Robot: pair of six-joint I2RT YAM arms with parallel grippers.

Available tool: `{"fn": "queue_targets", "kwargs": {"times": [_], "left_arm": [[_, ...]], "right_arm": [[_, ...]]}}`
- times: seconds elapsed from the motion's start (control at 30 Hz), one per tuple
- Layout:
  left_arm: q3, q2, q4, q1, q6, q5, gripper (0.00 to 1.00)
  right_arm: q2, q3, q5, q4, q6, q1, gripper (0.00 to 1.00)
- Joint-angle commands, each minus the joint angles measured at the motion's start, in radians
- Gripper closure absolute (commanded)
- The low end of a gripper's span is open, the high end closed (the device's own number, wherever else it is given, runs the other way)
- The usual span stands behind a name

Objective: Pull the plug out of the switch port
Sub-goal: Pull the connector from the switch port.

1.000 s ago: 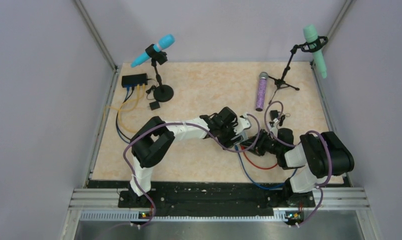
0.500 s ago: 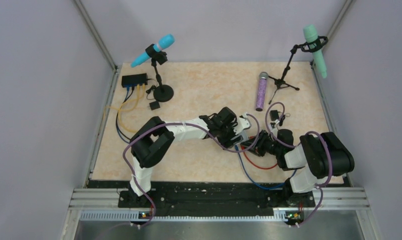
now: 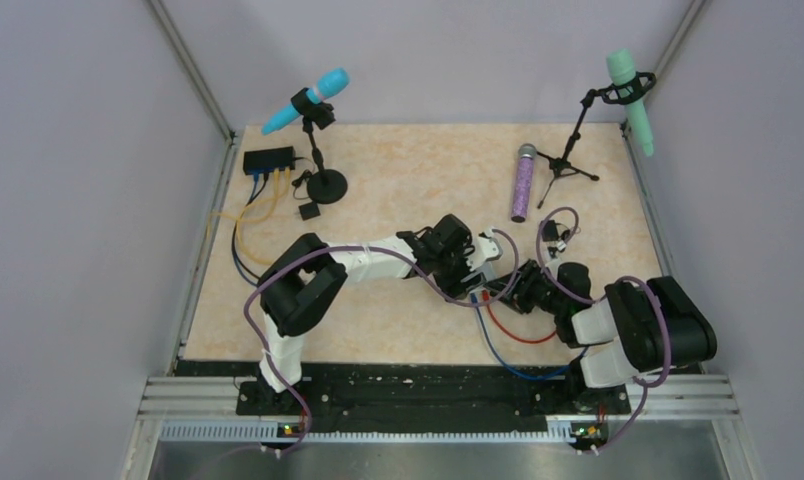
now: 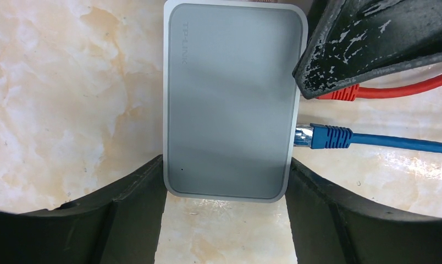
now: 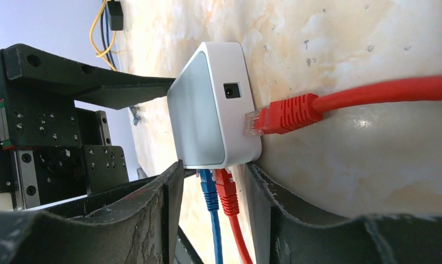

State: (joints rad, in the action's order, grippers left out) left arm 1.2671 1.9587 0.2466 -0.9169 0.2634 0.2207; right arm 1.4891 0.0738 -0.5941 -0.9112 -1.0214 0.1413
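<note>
Well, the left gripper [image 4: 225, 168] clamps the grey switch [image 4: 230, 99], while the right gripper [image 5: 213, 168] stands spread astride a blue plug [image 5: 209, 190] and a red plug [image 5: 228, 193] at its port edge.

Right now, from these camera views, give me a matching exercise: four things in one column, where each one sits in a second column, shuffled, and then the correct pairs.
Things
1. grey box
2. blue plug
3. purple microphone
4. green microphone

Places
A. lying flat on the table
B. clipped on a stand, far right
C. in the left gripper
D. at the grey box's side edge

Pairs: 1-C, 2-D, 3-A, 4-B
</note>
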Motion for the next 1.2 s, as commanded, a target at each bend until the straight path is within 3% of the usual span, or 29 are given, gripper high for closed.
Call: {"fn": "queue_targets", "kwargs": {"times": [0.0,0.3,0.53,0.6,0.73,0.93,1.17], "left_arm": [[-0.024,-0.001,0.089,-0.006,-0.021,0.114,0.46],[-0.007,0.019,0.085,0.000,-0.040,0.146,0.46],[-0.010,0.024,0.080,0.000,-0.049,0.144,0.46],[-0.011,0.023,0.086,0.000,-0.048,0.134,0.46],[-0.020,0.022,0.100,0.000,-0.043,0.119,0.46],[-0.045,0.008,0.097,0.000,-0.040,0.100,0.46],[-0.045,0.014,0.097,0.001,-0.039,0.091,0.47]], "right_arm": [[-0.021,-0.019,0.056,0.075,0.072,0.003,0.55],[0.015,-0.037,-0.059,-0.026,0.041,0.004,0.58],[0.148,-0.030,-0.083,-0.190,-0.044,0.005,0.62],[0.185,-0.041,-0.080,-0.255,-0.064,0.005,0.69],[0.257,-0.057,-0.078,-0.354,-0.090,0.004,0.72],[0.337,-0.102,-0.081,-0.524,-0.130,0.004,0.66],[0.317,-0.135,-0.057,-0.534,-0.110,0.004,0.63]]}}
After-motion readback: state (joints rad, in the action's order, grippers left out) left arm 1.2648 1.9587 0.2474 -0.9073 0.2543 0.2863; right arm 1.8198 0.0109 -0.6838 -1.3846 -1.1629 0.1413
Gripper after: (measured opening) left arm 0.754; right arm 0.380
